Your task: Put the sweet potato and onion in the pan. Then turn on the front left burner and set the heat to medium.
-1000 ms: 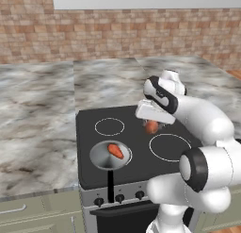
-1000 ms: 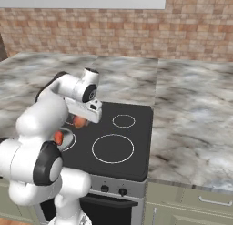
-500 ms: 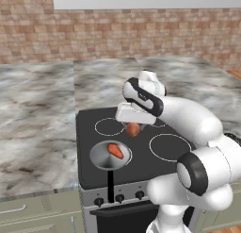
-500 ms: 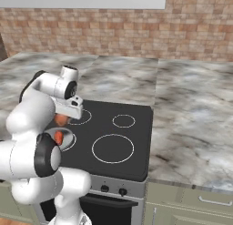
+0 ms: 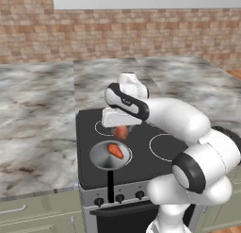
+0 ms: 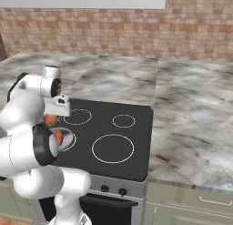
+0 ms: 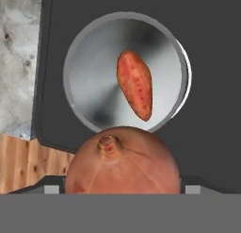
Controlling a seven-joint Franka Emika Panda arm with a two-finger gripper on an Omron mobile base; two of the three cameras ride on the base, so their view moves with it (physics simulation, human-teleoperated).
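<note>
Progress: 1 of 2 vegetables in | sweet potato [image 7: 135, 90] lies in pan [image 7: 77, 81] on front left burner | gripper [image 5: 120, 131] pinches onion [image 7: 122, 161] above the pan's rim | left: drop onion, set burner to medium.

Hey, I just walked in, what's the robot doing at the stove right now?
The gripper is holding the onion in the air above the stovetop, just beside the pan. The sweet potato already lies inside the pan, which sits on the front left burner. The onion isn't in the pan yet, so dropping it in looks like the likely next step.
</note>
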